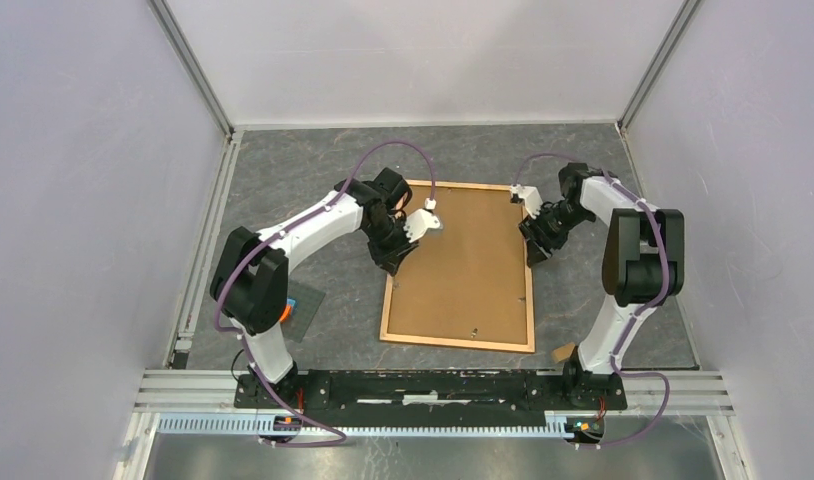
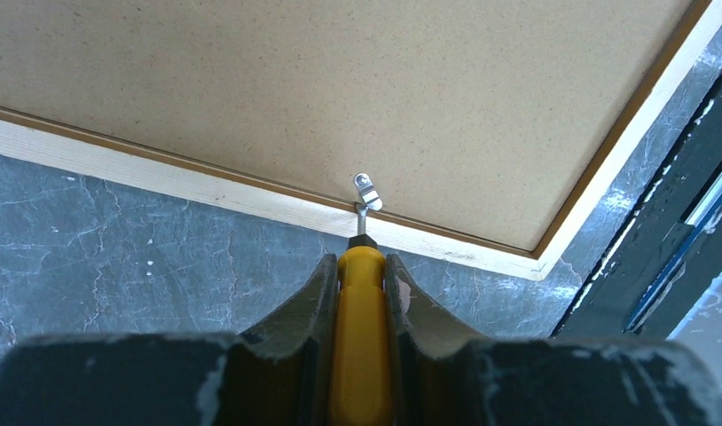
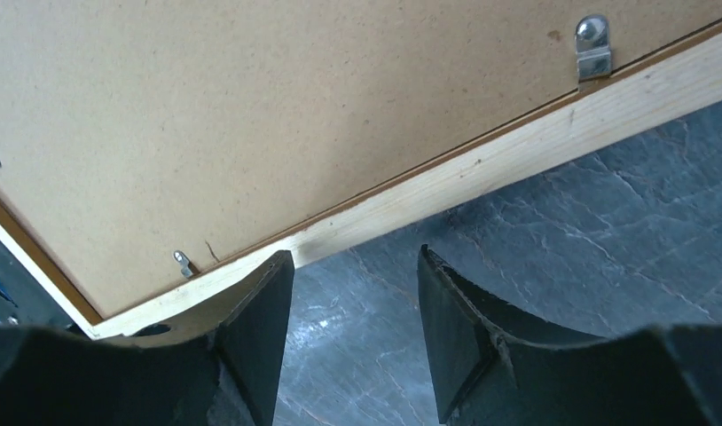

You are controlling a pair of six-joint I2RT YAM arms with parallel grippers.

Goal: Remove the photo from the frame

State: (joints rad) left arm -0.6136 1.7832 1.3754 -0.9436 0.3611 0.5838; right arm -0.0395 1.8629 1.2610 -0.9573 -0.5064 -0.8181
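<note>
- Orange-brown wood borders the large rectangular picture frame (image 1: 457,344), which lies back-up at the middle of the dark grey marbled table (image 1: 313,190) in the top view. Its plain brown fibreboard backing board (image 1: 468,270) faces the camera.
- The left gripper (image 1: 393,264) sits at the frame's 9 o'clock edge and the right gripper (image 1: 535,250) at its 3 o'clock edge. From this height, how the fingers stand cannot be told.
- A small grey plate (image 1: 308,308) with something orange on it lies at the frame's 8 o'clock, apart from it and partly behind the left arm.
- In the left wrist view, the left gripper (image 2: 360,264) has its dark fingers pressed onto a yellow-handled tool (image 2: 362,337) whose thin metal shaft points to 12 o'clock.
- The shaft's tip meets a small silver metal clip (image 2: 367,191) at the seam between the frame's pale wooden edge (image 2: 162,182) and the backing board (image 2: 340,80).
- One corner of the frame lies at 3 o'clock; bare table (image 2: 118,266) fills the 9 o'clock side.
- In the right wrist view, the right gripper (image 3: 353,266) is spread wide and holds nothing, with grey table (image 3: 357,355) between its fingers.
- The frame's pale wooden side (image 3: 482,164) runs from 8 o'clock up to 2 o'clock. The finger at 7 o'clock reaches it, but contact cannot be told.
- A rounded silver fastener (image 3: 592,44) sits on the board's edge at 1 o'clock, and a smaller fastener (image 3: 182,262) at 8 o'clock.
</note>
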